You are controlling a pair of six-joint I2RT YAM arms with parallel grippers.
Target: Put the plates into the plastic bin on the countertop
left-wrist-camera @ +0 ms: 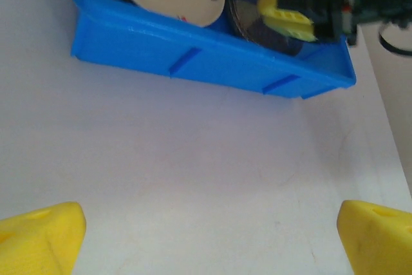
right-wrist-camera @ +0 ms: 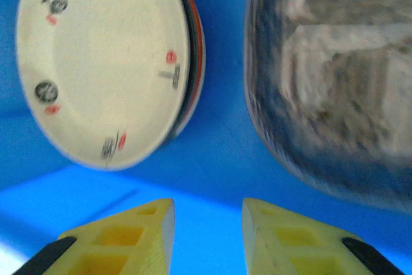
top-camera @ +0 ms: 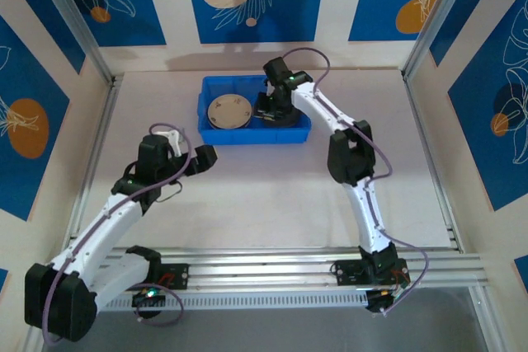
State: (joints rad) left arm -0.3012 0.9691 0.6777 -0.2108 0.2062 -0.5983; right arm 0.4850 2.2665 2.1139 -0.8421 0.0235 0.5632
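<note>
Looking down from above, a blue bin (top-camera: 252, 136) sits far back on the pale countertop (top-camera: 264, 195), with a beige plate (top-camera: 228, 111) in its left half, the right claw (top-camera: 268, 109) dipped into its right half, and the left claw (top-camera: 206, 157) near its front-left corner. From the left wrist, that claw is spread wide and empty over bare countertop. From the right wrist, the right claw stands slightly parted (gripping nothing) between the beige plate and a dark glossy plate (right-wrist-camera: 335, 82).
</note>
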